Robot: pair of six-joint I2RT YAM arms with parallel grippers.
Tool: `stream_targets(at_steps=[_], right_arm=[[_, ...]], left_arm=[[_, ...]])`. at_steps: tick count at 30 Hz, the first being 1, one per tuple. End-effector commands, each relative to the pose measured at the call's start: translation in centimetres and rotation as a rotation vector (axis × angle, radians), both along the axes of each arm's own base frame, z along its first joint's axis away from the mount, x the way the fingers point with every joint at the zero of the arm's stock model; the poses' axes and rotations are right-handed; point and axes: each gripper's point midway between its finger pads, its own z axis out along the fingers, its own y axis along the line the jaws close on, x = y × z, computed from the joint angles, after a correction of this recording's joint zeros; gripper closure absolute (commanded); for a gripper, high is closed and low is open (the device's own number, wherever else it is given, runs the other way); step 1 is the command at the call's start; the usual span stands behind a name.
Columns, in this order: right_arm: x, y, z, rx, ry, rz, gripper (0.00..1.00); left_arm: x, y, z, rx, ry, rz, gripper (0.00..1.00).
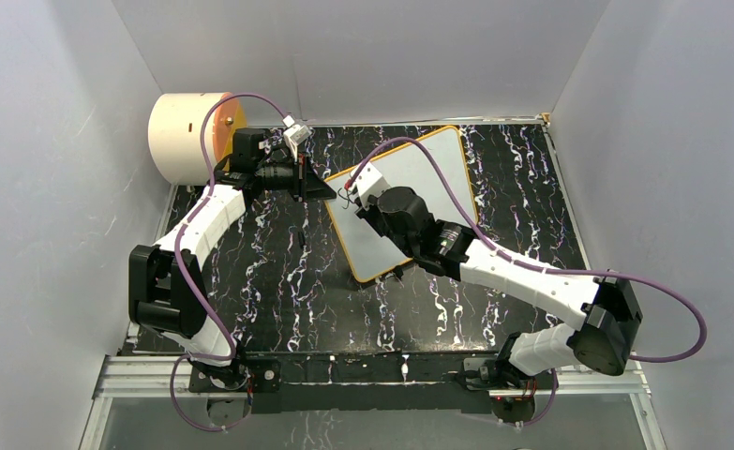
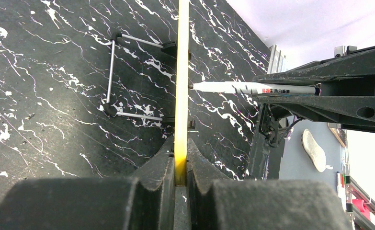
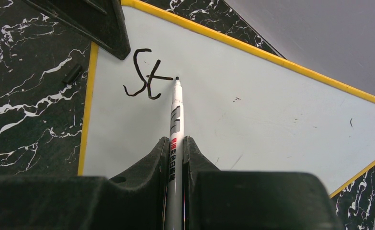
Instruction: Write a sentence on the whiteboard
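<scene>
The seemingly light, stiff whiteboard (image 3: 252, 110) was pinched at its frame by the left hand (image 2: 181, 165); the right hand (image 3: 176, 146) gripped a marker (image 3: 177, 108).

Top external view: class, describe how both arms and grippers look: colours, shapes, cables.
The left arm and right arm have white link shells between chunky black joint housings. A purple cable loops along each. The left gripper and right gripper are matt black wedges.

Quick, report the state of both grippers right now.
The left gripper: shut on the whiteboard, clamping its yellow frame edge.
The right gripper: shut on the marker, with its tip at the board.
</scene>
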Motion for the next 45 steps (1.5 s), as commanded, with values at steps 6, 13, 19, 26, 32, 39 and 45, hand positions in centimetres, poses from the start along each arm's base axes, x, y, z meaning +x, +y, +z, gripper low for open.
stream_targets(at_steps=[6, 13, 19, 26, 32, 39, 45], right_arm=[[0.8, 0.5, 2.6, 0.060, -0.038, -0.019, 1.00], [0.3, -0.4, 1.8, 0.033, -0.002, -0.029, 1.00], [-0.3, -0.6, 0.7, 0.007, 0.035, -0.018, 1.00], [-0.7, -0.8, 0.0, -0.005, 0.065, -0.009, 1.00], [-0.7, -0.8, 0.1, 0.000, 0.057, -0.006, 1.00], [-0.6, -0.6, 0.1, 0.005, 0.052, -0.005, 1.00], [-0.3, -0.6, 0.7, 0.033, 0.019, -0.018, 1.00]], left_arm=[[-1.0, 0.1, -0.3, 0.004, 0.009, -0.024, 1.00], [-1.0, 0.1, -0.3, 0.003, 0.008, -0.024, 1.00], [-1.0, 0.1, -0.3, 0.005, 0.005, -0.022, 1.00], [-1.0, 0.1, -0.3, 0.005, 0.007, -0.022, 1.00], [-1.0, 0.1, -0.3, 0.004, 0.007, -0.023, 1.00], [-1.0, 0.1, -0.3, 0.003, 0.007, -0.024, 1.00], [-1.0, 0.1, -0.3, 0.004, 0.007, -0.023, 1.00]])
